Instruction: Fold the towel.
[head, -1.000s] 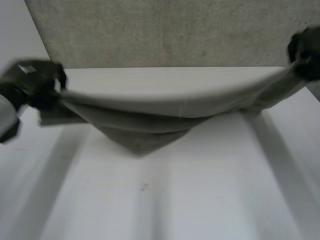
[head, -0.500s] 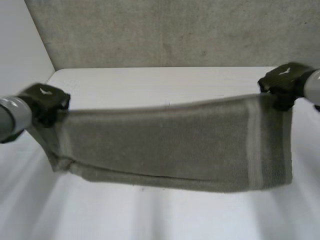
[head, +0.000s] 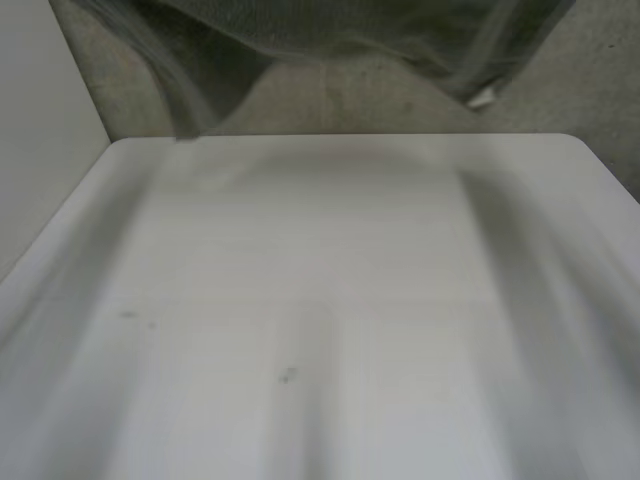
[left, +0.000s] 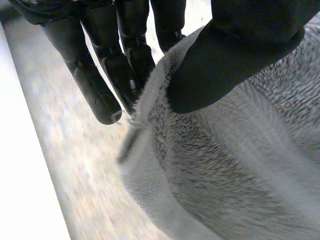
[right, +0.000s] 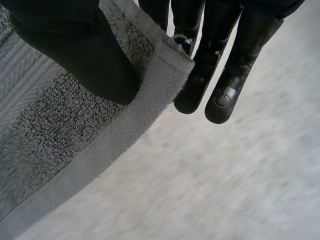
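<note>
One towel (head: 330, 30) held aloft over one table (head: 330, 300), pinched thumb-to-fingers by two hands: right hand (right: 75, 55) at a corner, left hand (left: 245, 50) at an edge.

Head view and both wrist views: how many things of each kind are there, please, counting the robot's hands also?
towel: 1
hands: 2 (left hand, right hand, each pinching the towel)
table: 1
total: 4
</note>
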